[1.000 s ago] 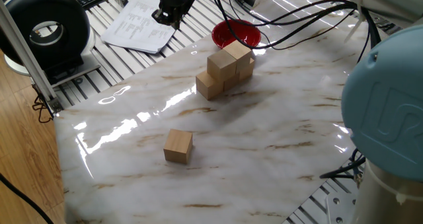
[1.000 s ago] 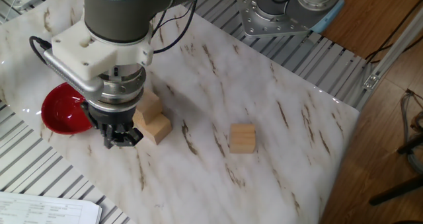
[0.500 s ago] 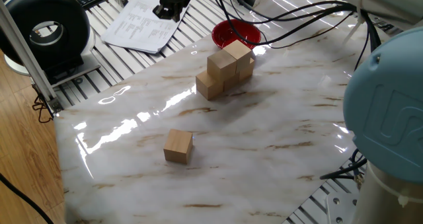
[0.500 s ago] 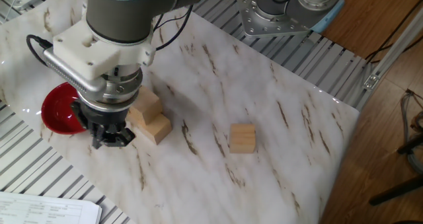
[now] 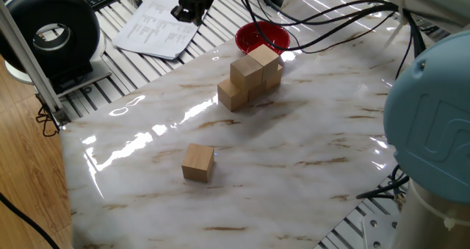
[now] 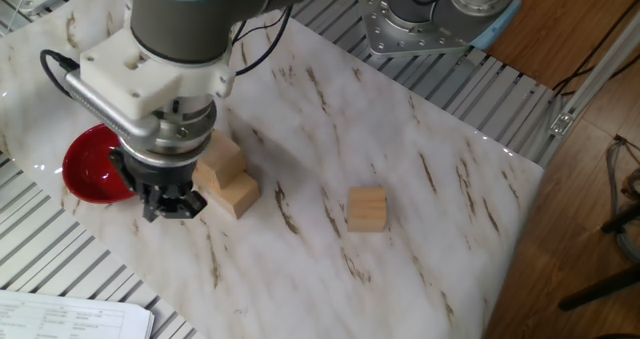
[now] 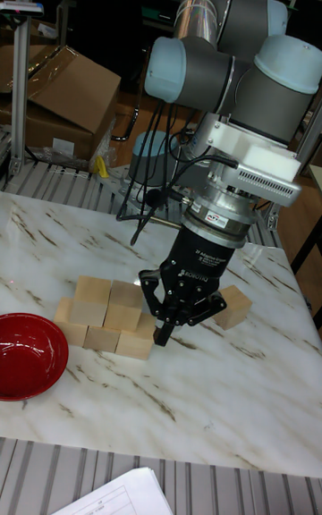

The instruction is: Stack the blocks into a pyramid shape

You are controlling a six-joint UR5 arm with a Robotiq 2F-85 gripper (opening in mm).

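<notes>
The stack of blocks sits on the marble table just beside the red bowl. It is a short row of plain, pale wooden cubes with two more cubes resting on top. In the tall fixed view its long axis runs left to right, starting near the bowl; in one fixed view it runs diagonally away from the camera toward the bowl. The far end of the row is hidden behind the upper cubes there, so the exact count in the bottom layer is hard to make out.

A single block lies well apart from the stack on open table, turned slightly askew to the table edge.

The gripper hangs above the table, empty, its dark fingers closed on nothing. In the tall fixed view it covers part of the stack's right end and part of the single block. In one fixed view it is cut off by the top edge. In the other fixed view the arm hides most of the stack.

The table is glossy, white with brown veins. A sheet of printed paper lies on the slatted metal frame.
</notes>
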